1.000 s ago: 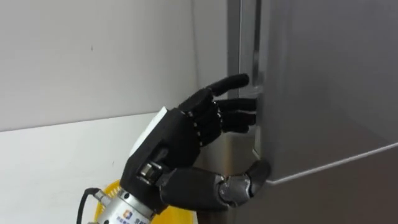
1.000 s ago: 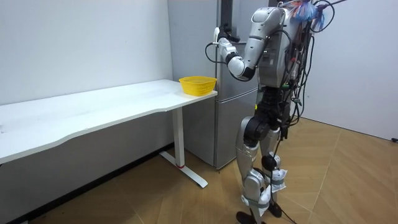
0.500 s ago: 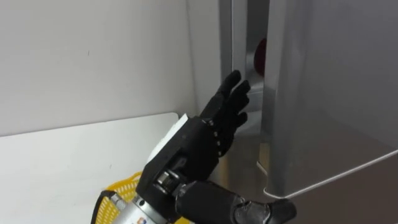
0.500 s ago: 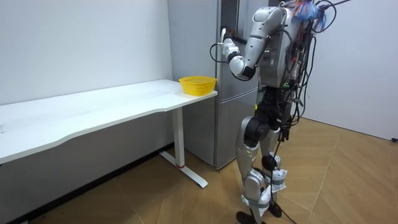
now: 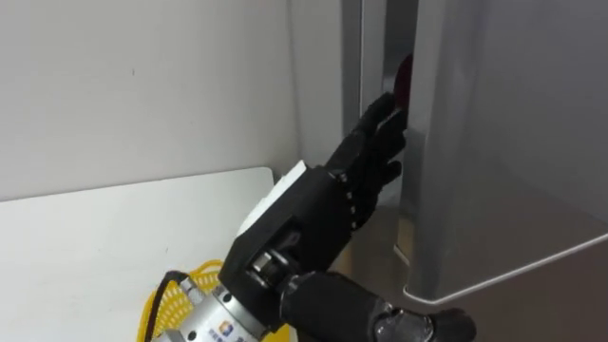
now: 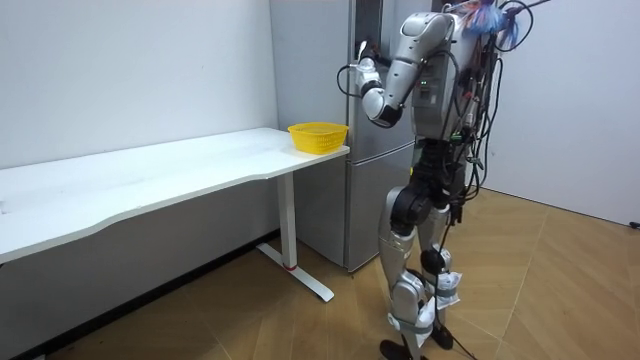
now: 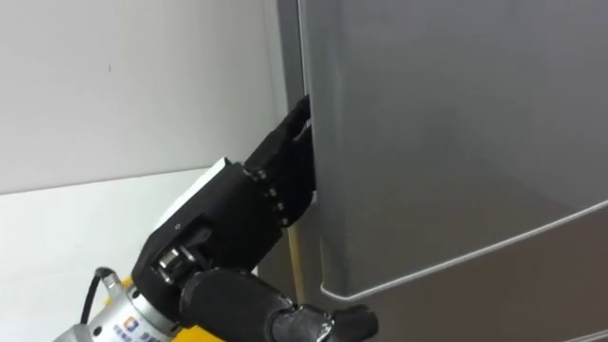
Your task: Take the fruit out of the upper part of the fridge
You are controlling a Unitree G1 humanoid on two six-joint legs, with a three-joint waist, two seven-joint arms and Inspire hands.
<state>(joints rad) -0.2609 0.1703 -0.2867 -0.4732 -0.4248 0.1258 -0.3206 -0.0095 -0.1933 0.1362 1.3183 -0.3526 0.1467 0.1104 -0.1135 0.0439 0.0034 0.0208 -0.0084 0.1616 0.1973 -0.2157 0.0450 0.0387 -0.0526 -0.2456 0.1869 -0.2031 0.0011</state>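
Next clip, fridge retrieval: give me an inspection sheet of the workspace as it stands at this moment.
surface: long white table.
job's things: tall silver fridge, its upper door ajar; a red item shows through the gap, too hidden to identify.
clutter: yellow mesh basket on the table corner beside the fridge.
hands: left hand open, straight fingers reaching into the door gap.
cables: nothing seen beyond the robot's own.
surroundings: white wall, wooden floor; robot stands facing the fridge.

A white table point(image 6: 150, 180) stands against a pale wall point(image 6: 130, 60) on wooden floor point(image 6: 540, 290).
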